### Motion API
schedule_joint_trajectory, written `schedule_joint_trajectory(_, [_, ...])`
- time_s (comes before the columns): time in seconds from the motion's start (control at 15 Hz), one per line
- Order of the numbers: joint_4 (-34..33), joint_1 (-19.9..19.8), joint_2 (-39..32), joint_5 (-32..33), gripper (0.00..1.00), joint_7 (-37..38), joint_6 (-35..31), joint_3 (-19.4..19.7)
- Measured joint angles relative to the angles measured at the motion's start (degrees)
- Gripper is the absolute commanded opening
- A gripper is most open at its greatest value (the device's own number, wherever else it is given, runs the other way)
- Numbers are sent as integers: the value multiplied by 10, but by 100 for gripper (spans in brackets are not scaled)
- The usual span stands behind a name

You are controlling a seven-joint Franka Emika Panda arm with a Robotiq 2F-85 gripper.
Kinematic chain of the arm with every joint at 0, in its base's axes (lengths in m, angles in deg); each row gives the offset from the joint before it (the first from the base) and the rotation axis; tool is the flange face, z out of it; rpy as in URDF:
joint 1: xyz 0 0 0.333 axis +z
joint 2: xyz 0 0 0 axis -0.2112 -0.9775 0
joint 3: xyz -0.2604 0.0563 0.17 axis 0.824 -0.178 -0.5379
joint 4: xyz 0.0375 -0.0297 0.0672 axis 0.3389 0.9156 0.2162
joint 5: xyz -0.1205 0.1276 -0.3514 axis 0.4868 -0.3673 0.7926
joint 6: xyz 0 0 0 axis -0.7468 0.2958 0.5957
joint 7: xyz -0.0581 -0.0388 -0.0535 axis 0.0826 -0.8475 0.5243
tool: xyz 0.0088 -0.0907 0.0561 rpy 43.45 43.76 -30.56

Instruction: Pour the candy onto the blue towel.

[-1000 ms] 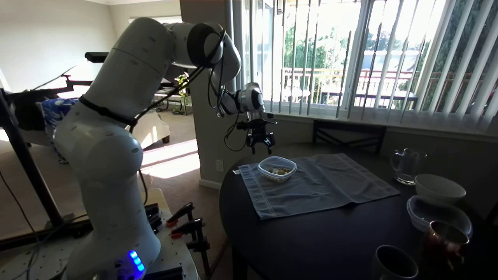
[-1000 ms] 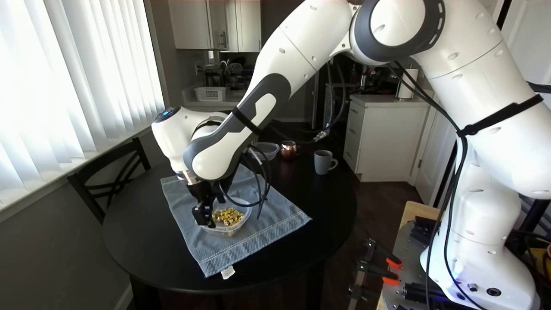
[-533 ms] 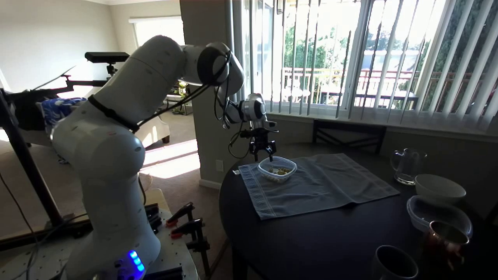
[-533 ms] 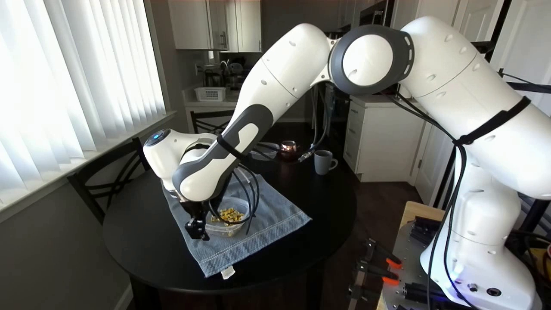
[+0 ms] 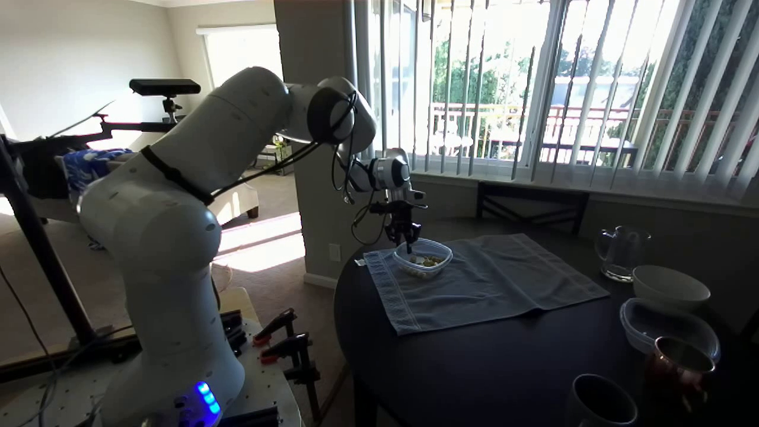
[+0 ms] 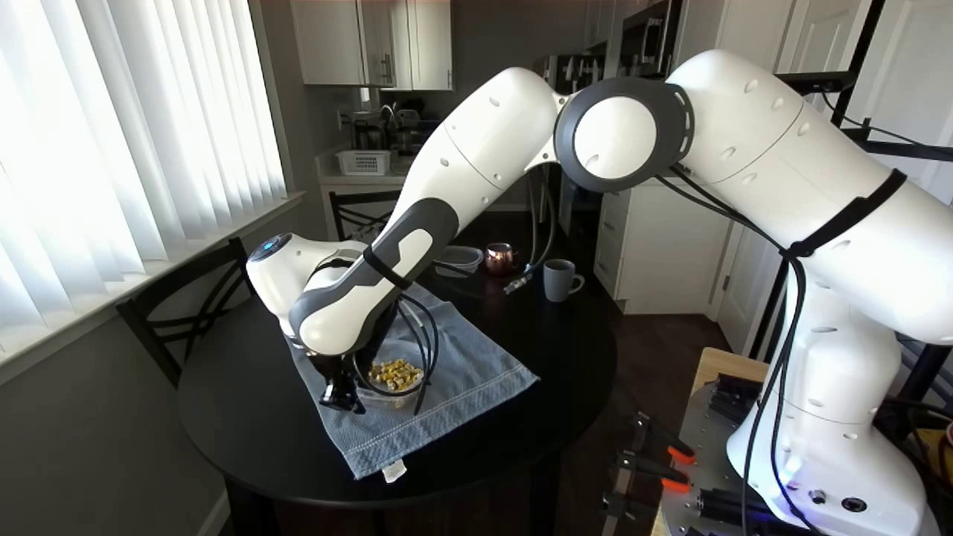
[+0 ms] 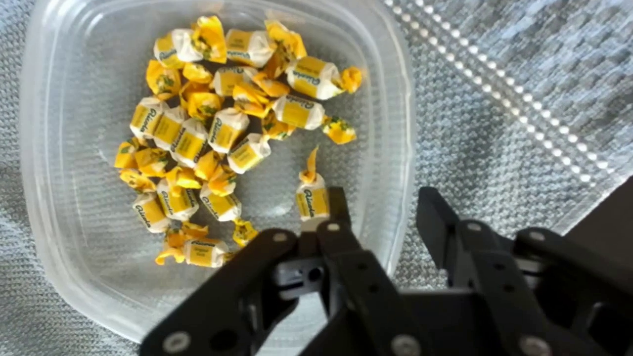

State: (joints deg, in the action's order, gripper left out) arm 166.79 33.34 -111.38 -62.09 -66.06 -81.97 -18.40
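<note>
The candy [image 7: 222, 128], wrapped in yellow and white, lies in a clear plastic container [image 7: 409, 128] that stands upright on the blue towel [image 7: 460, 163]. In both exterior views the container [image 5: 422, 274] rests near one end of the towel [image 6: 476, 365], with the candy [image 6: 396, 374] inside. My gripper [image 7: 382, 198] points down astride the container's wall. One finger is inside beside a single candy, the other outside over the towel. A gap shows between each finger and the wall, so the jaws are partly open. In an exterior view the gripper [image 5: 403, 248] is at the container's rim.
On the same dark round table [image 5: 474, 367] stand a glass pitcher [image 5: 619, 255], a white bowl [image 5: 670, 287], another clear container [image 5: 637, 332], a copper mug [image 6: 499, 259] and a grey mug [image 6: 558, 281]. A dark chair [image 5: 531, 204] is by the window.
My arm has come down, bringing the gripper from above the container to its rim. The fingers have moved closer together. Container, candy and towel have not moved.
</note>
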Motion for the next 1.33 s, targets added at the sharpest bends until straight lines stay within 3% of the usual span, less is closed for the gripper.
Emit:
schedule_joint_trajectory(0.13, [-5,-1,0,-7,2,0,1,4])
schedule_joint_trajectory(0.27, [-9,-1,0,-13,0,0,2,8])
schedule_joint_trajectory(0.93, [-15,-10,16,-25,2,-2,-5,15])
schedule_joint_trajectory(1.13, [12,-38,49,-54,2,-19,-37,10])
schedule_joint_trajectory(1.33, [57,-93,89,-109,2,-63,-81,-2])
